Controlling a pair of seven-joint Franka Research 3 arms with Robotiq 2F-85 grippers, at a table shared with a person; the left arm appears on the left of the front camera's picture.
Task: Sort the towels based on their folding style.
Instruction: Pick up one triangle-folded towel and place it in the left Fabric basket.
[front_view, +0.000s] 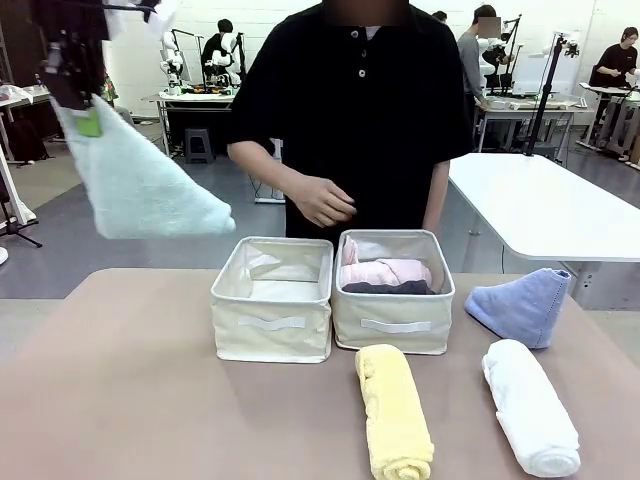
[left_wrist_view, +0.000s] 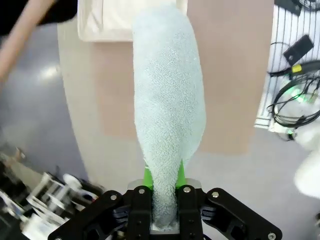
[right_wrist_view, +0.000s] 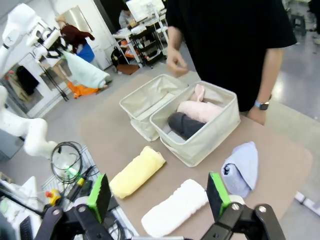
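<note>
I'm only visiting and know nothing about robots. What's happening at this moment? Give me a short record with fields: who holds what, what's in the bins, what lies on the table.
left gripper: shut on the pale green cone-folded towel, held high in the air
right gripper: open, holding nothing
right bin: pink rolled towel and dark grey rolled towel inside
left bin: beside the right bin
on the table: yellow rolled towel, white rolled towel, light blue cone-folded towel
person's hand: raised behind the bins

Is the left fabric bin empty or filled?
Empty: the left bin shows bare lining; the right bin holds the pink towel and dark grey towel.
</note>
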